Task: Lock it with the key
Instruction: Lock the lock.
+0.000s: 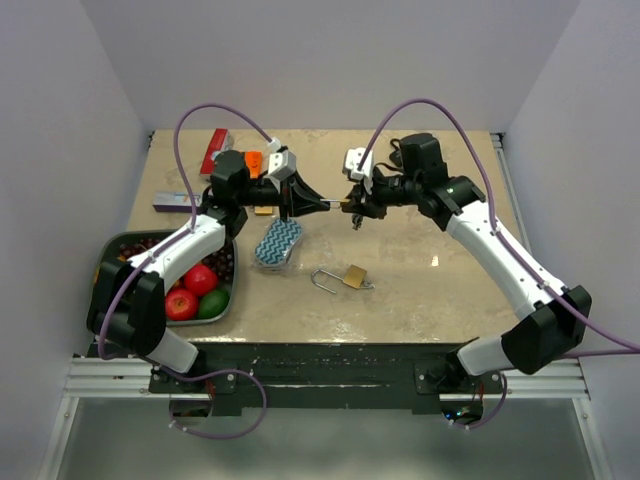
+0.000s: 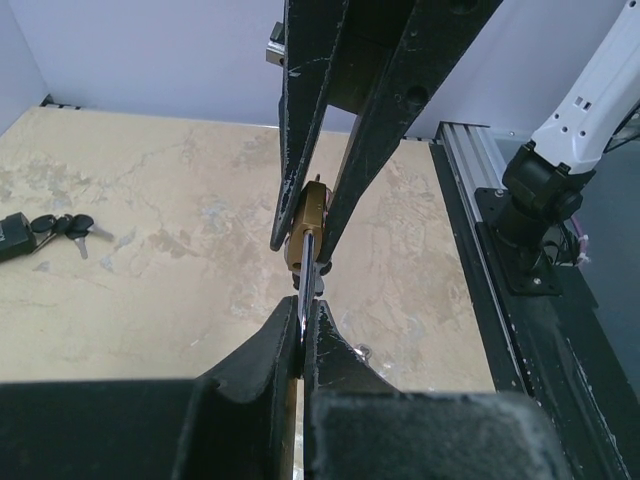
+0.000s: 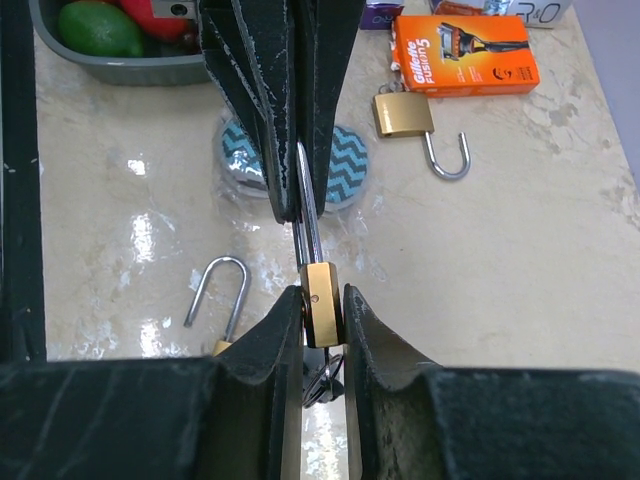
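Both arms rise from the near edge of the bench and fold inward, so that they meet tip to tip above its middle, somewhat toward the far edge. The left arm (image 1: 190, 245) points rightward, and the left end effector (image 1: 322, 204) is pinched flat on the key (image 2: 308, 270). The right arm (image 1: 500, 250) points leftward, and the right end effector (image 1: 353, 206) is clamped on the padlock (image 3: 322, 300).

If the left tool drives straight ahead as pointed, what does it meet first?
The brass padlock body, clamped in the right tool, directly ahead; the left tool pinches what looks like its shackle.
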